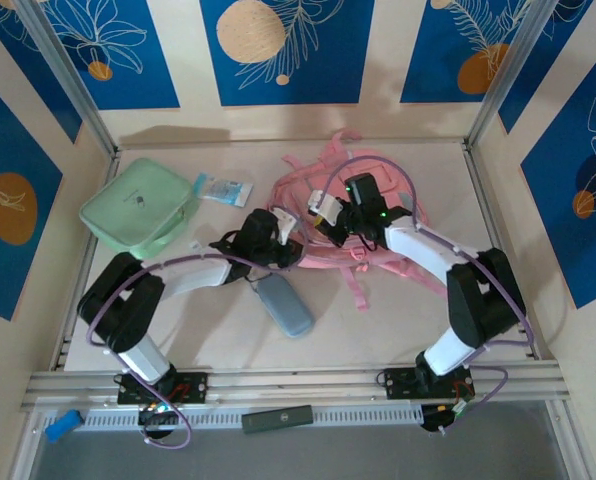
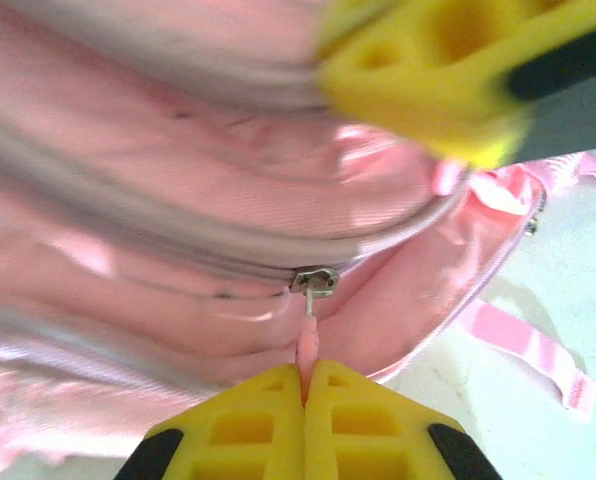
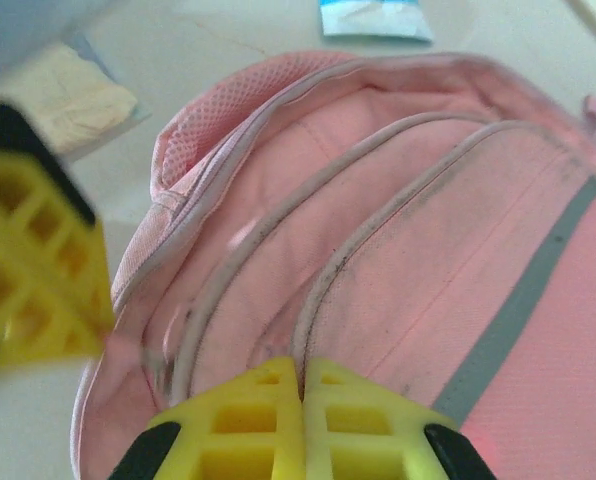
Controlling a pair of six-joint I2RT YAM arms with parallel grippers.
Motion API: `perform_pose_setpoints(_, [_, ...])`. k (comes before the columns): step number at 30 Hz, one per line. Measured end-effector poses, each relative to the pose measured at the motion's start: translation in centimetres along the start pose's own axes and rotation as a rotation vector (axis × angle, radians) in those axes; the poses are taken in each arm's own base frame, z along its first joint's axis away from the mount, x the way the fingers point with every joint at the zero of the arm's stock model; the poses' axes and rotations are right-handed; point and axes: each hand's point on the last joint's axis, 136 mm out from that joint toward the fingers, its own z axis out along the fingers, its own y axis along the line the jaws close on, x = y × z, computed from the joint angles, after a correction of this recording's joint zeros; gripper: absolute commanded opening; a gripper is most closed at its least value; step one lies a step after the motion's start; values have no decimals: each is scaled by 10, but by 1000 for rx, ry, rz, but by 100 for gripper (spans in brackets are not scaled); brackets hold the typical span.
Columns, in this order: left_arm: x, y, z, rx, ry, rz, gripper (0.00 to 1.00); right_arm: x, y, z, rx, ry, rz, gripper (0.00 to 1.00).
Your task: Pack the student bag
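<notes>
Pink fabric: the student bag [image 1: 296, 188] lies flat at the middle-back of the table [image 1: 398, 320], loose straps trailing toward the near edge. Both arms bend in over it, one from each side.

Left fingers [image 2: 248, 430]: closed, pinching the pink zip pull [image 2: 307, 348]. The pull hangs from a metal slider [image 2: 315, 279] on a curved zip line. The bag's mouth beside it gapes a little and shows pink lining.

Right fingers [image 3: 248, 420]: closed tip to tip, down against the bag's front panel at a grey piped seam [image 3: 378, 240]. Cannot tell whether any fabric is caught between them. A grey stripe [image 3: 523, 300] runs across the panel to the right.

Elsewhere on the table:
- Mint green case [image 1: 138, 205], back-left, well apart from the bag.
- Small blue-and-white packet [image 1: 223, 188], between the case and the bag.
- Grey-blue pouch [image 1: 286, 305], near the left arm, toward the near edge from the bag.
</notes>
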Motion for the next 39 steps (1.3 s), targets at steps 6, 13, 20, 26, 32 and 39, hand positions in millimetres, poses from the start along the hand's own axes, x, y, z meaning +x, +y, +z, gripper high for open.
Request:
perform_pose_setpoints(6, [-19, 37, -23, -49, -38, -5, 0, -4, 6, -34, -40, -27, -21, 0])
perform_pose_setpoints(13, [-14, 38, -24, -23, -12, -23, 0, -13, 39, -39, -69, 19, -104, 67])
perform_pose_setpoints(20, [-16, 36, -24, -10, -17, -57, 0, -35, 61, -40, 21, -20, -217, 99])
perform_pose_setpoints(26, [-16, 36, -24, -9, -20, -74, 0, -12, 41, 2, 96, 59, -217, 99])
perform_pose_setpoints(32, [-17, 36, -24, -9, -24, -82, 0, 2, 31, 37, 119, 91, -218, 98])
perform_pose_setpoints(39, [-20, 44, -25, -52, -39, -81, 0, 0, 24, 54, 136, 81, -247, 40])
